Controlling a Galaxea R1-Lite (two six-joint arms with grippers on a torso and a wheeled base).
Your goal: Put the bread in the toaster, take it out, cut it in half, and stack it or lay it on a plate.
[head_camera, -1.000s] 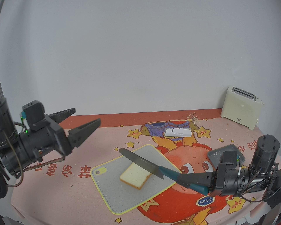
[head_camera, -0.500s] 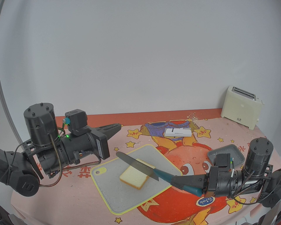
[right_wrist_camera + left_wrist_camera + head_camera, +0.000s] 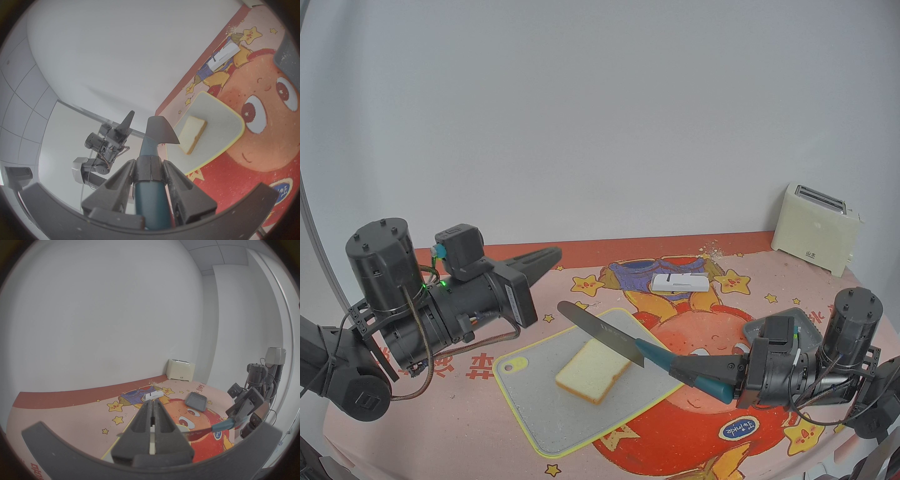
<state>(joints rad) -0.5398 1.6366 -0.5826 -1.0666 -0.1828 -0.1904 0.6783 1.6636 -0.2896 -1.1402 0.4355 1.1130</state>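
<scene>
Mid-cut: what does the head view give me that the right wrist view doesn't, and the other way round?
Head view, not right wrist: the toaster at far right, and the whole blade of the knife. Right wrist, not head: both fingers of the right gripper pressed on the teal handle's sides. Both: the bread, uncut, on the cutting board, the left gripper, and the white flat object beyond the board.

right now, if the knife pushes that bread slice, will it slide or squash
Probably slides: the bread slice lies loose on the smooth cutting board, nothing pinning it. Thick and pale, so likely soft and squashable under the knife.
</scene>
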